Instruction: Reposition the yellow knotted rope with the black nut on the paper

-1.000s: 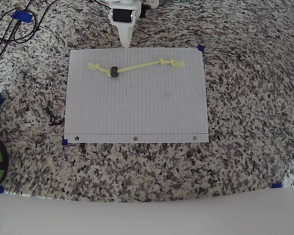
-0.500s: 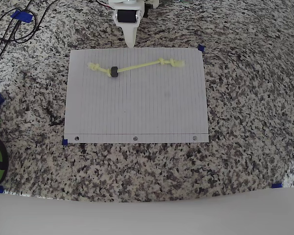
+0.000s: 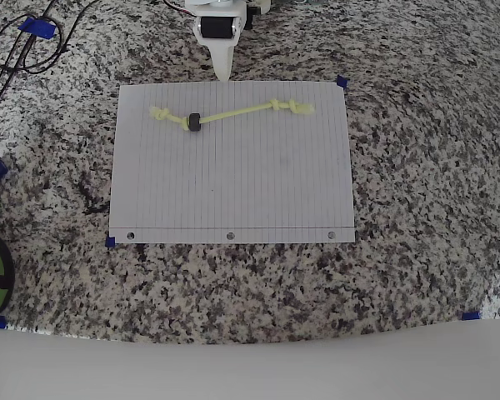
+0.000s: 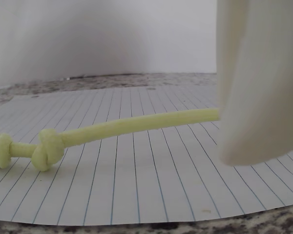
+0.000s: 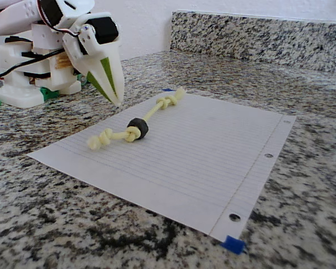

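The gripper (image 5: 115,98) hangs over the far edge of the paper (image 3: 233,192), its fingers closed to a point and holding nothing. Just in front of its tip lies the yellow knotted rope (image 3: 233,114), stretched across the upper part of the sheet, clear of the fingers. The black nut (image 3: 193,122) sits on the rope a little to the left in the overhead view. Farther out, the paper is bare down to the granite surface (image 3: 417,208). The rope lies fully on the paper; whether it was just placed there or is waiting to be moved, the pictures cannot settle.

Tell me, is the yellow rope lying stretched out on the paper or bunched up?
Stretched out. The rope lies nearly straight and flat across the paper, knots at both ends, the black nut near one end.
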